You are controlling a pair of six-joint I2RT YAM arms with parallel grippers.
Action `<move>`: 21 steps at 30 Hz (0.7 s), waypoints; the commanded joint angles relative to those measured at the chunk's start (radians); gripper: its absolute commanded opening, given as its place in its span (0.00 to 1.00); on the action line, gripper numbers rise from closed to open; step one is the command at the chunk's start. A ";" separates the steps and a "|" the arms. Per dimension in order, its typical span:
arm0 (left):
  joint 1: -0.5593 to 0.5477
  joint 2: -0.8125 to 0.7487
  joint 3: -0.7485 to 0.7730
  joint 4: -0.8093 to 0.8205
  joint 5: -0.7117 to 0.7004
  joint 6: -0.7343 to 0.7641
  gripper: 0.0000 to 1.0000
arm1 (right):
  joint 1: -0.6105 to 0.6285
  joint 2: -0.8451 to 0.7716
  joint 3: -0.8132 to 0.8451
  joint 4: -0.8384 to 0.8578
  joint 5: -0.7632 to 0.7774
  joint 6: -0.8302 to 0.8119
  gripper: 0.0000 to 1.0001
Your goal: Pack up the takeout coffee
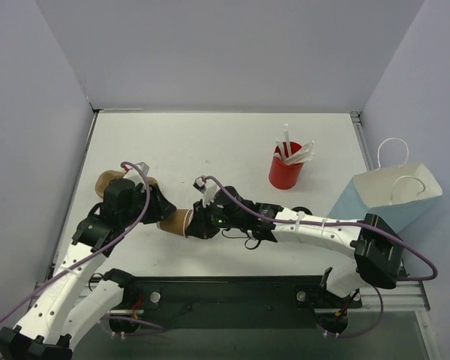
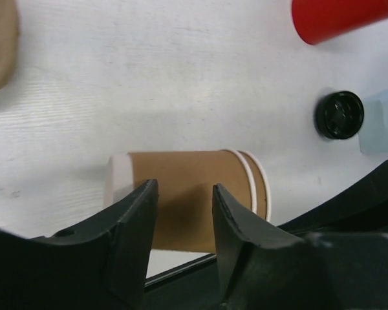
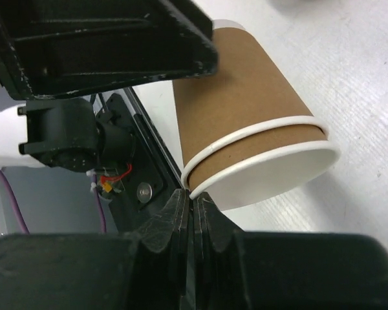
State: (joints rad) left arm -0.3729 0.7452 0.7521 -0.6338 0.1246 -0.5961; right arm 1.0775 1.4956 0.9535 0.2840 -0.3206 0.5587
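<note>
Two claws on tipped cup (image 1: pixel 176 222): left claw (image 2: pixel 184 190) spread astride, right claw (image 3: pixel 193 197) pinching rim; lid (image 2: pixel 339 115) at three o'clock.

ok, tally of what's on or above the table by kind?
Tan cups, nested, two rims showing: 2
Black lid: 1
Red cup of straws: 1
Blue bag: 1
Tan shape at far left, kind unclear: 1
Total: 6

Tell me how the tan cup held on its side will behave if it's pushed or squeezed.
It would probably tilt, since the cup is held up in the air by its rim. It is likely light and crushable: thin paper, open mouth, no lid. The right claw seems to pinch only its rim, which may bend.
</note>
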 commanded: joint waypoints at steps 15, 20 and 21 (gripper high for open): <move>-0.147 -0.017 -0.054 0.177 0.151 0.068 0.60 | 0.071 -0.058 0.076 -0.262 0.166 -0.077 0.00; -0.162 -0.014 -0.097 0.230 0.173 0.030 0.61 | 0.079 -0.057 0.087 -0.278 0.184 -0.075 0.00; -0.164 -0.012 -0.102 0.244 0.173 0.027 0.60 | 0.079 -0.057 0.088 -0.278 0.184 -0.077 0.00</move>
State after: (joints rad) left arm -0.5255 0.7319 0.6651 -0.4961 0.2642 -0.5465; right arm 1.1473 1.4616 0.9943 0.0223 -0.1715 0.4946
